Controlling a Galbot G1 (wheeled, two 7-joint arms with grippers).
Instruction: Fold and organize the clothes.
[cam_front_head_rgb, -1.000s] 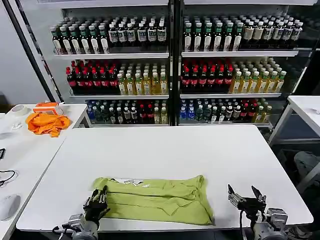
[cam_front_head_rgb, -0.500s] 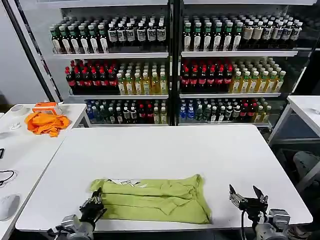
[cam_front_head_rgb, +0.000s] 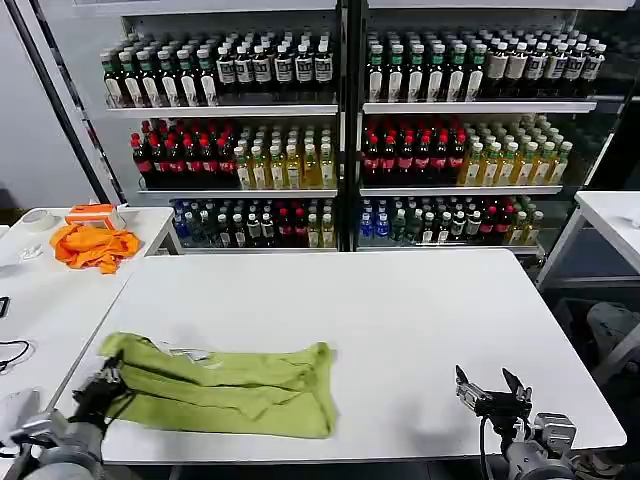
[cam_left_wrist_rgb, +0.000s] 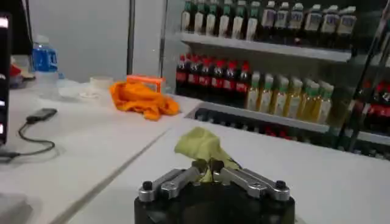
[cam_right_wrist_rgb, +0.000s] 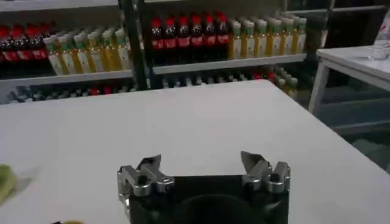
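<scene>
We see the lime T-shirt (cam_front_head_rgb: 220, 390) folded into a band near the white table's (cam_front_head_rgb: 400, 310) front left corner, long axis left to right, its far layers hidden in folds. The left gripper (cam_front_head_rgb: 100, 388) pinches its left end. The right gripper (cam_front_head_rgb: 492, 392) hovers spread at the front right edge.

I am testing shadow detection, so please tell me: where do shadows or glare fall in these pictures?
Head view: even light on the white table, no glare, faint shadows along the lime T-shirt and left of the right gripper. Left wrist view: the left gripper, shut on the T-shirt, looks dark against the bright table. Right wrist view: the open right gripper casts no clear shadow.
</scene>
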